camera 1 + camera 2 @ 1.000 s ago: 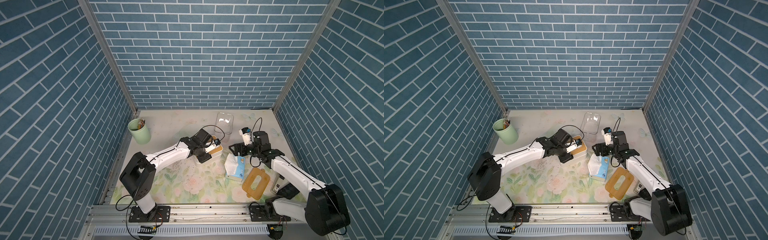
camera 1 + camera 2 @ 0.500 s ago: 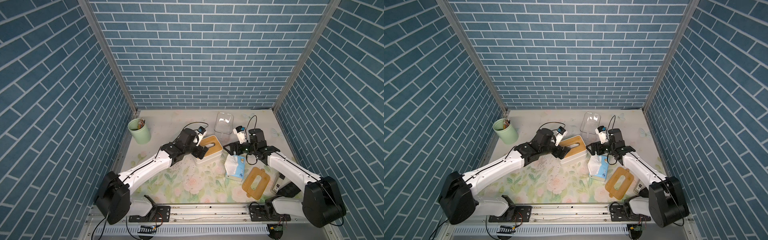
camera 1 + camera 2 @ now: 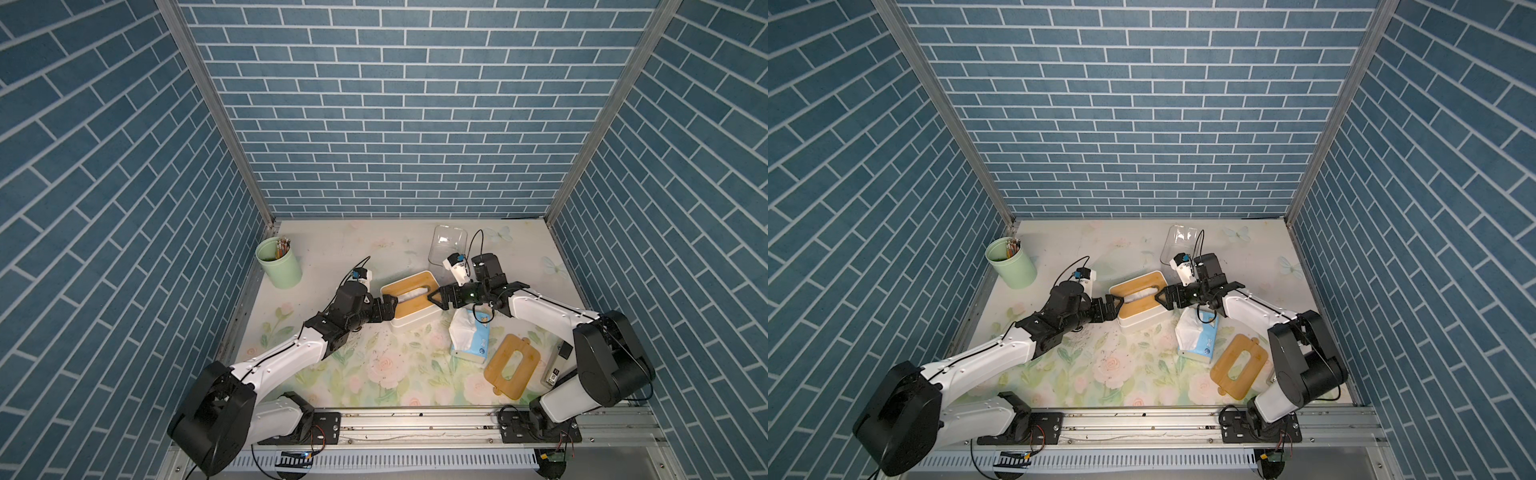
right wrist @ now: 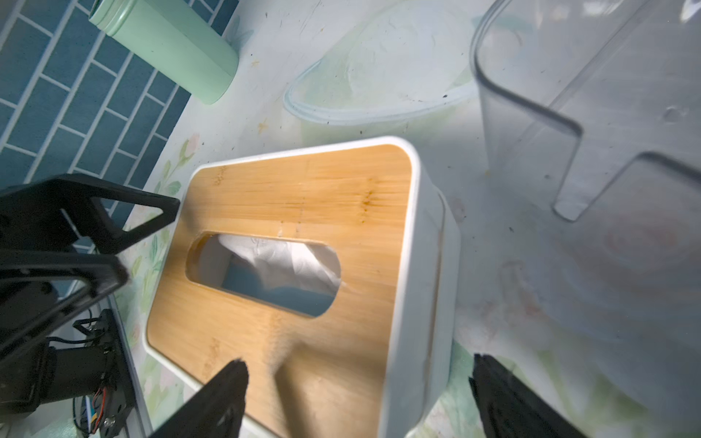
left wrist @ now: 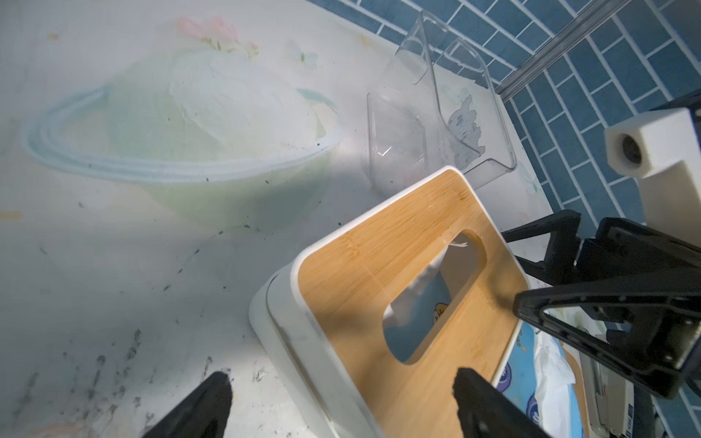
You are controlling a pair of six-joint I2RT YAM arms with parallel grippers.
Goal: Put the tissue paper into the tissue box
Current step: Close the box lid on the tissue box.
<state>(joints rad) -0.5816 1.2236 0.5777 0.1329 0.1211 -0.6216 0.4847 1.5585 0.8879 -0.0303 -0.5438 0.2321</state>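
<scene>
In the right wrist view, crumpled white tissue paper (image 4: 280, 261) is seen inside the slot of the bamboo-lidded tissue box (image 4: 303, 189), set mid-scene on the worktop (image 4: 512, 284). In a top view, the box is flanked by the left hand (image 3: 388, 308) and the right hand (image 3: 437, 300), both spread wide, nothing grasped.

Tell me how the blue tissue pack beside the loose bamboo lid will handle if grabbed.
The blue tissue pack looks soft-wrapped, so it probably squashes and sags rather than holding shape. White tissue spilling from its opening seems floppy and may pull out alone.
</scene>
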